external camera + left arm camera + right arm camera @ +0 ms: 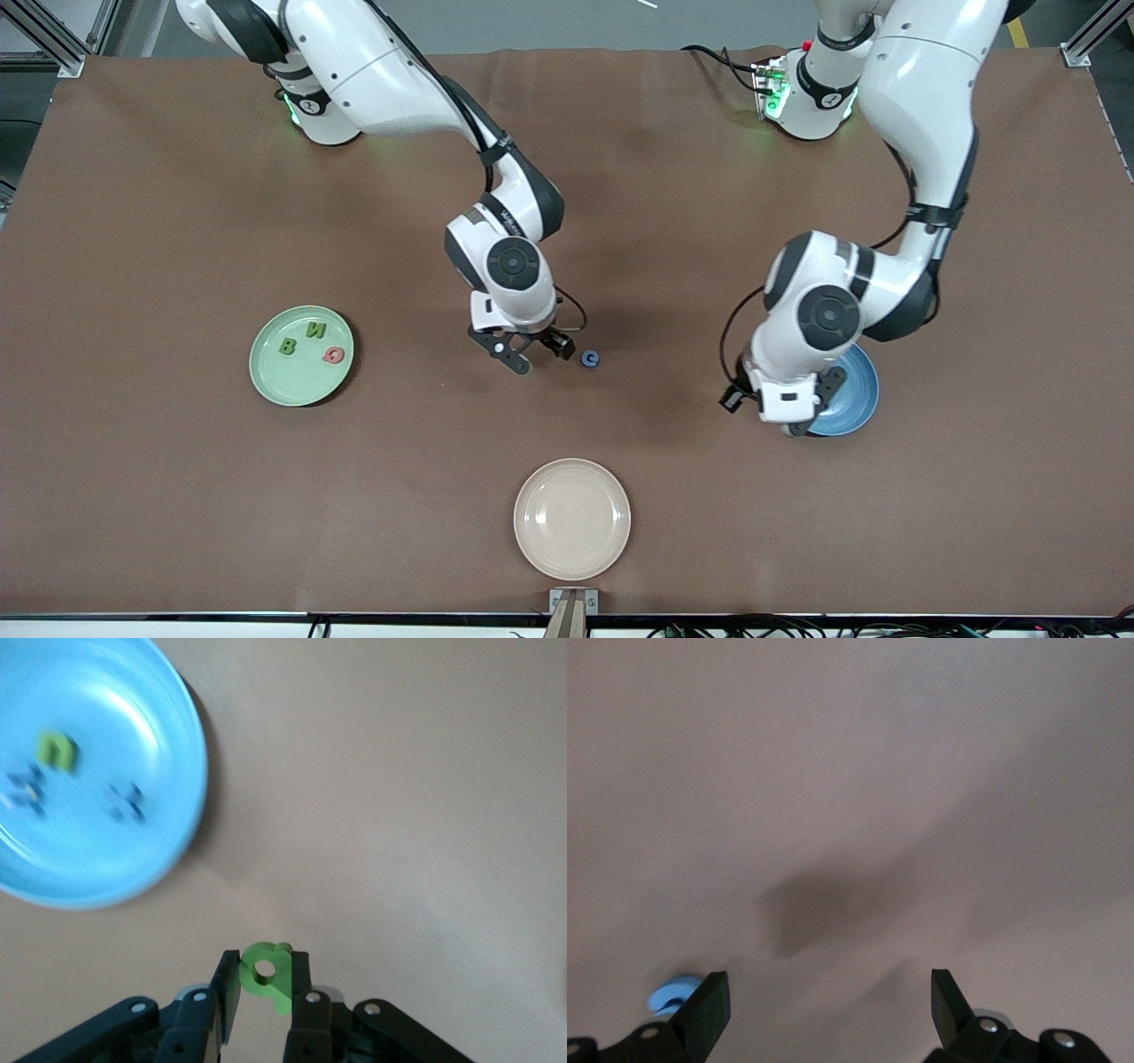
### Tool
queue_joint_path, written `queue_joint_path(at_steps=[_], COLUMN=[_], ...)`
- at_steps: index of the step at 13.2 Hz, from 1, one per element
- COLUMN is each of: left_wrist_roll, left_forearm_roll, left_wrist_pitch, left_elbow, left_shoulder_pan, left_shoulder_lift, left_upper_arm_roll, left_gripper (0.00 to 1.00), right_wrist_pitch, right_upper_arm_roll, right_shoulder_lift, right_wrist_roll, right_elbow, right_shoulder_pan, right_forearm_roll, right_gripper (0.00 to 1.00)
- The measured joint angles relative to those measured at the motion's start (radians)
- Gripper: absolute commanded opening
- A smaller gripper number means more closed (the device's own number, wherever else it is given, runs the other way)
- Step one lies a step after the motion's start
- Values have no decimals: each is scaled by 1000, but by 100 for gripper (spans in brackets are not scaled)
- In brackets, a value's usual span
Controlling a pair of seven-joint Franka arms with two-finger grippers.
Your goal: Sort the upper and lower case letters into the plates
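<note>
Left gripper (264, 992) over the worktop (177, 221) just beside the blue plate (168, 828): green letter piece (267, 975) pinched between its fingers (298, 979). Right gripper (829, 1010) low over mid-worktop, fingers wide, nothing between; blue letter c (590, 358) lying just beside one fingertip.

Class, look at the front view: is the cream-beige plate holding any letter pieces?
No, the cream-beige plate shows only its bare surface, with no letters in it.
</note>
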Motion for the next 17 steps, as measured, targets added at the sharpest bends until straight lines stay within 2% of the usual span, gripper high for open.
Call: queue_joint_path(at_steps=[4,5,7,9,11,15,17], left_wrist_roll=[175,203,242,253,274,404,543], left_forearm_roll=[0,0,0,0,0,0,0], left_wrist_pitch=[-17,-17,-17,-17,-42,-176,-287], left_elbow=[-44,-49,-51,-50,-37,41,97], left_shoulder_pan=[116,132,157,177,198,214,229], left_shoulder_lift=[16,26,46,54,39,-85,-150], left_upper_arm_roll=[-1,-1,-1,-2,-6,-5,-4], left_gripper=[7,18,100,100,100,100,100], right_wrist_pitch=[-5,-6,-6,-5,-6,-6,-8], right_upper_arm_roll=[-1,-3,-11,-17,-19,-20,-20], right_shoulder_lift=[104,127,164,187,191,206,210], right_wrist_roll=[88,90,92,92,92,87,82], right_elbow=[168,197,235,260,274,285,286], right_shoulder_pan=[40,51,73,85,86,89,96], right_forearm_roll=[-1,-2,-13,-32,-58,-144,-172], right_gripper=[100,100,93,86,85,82,75])
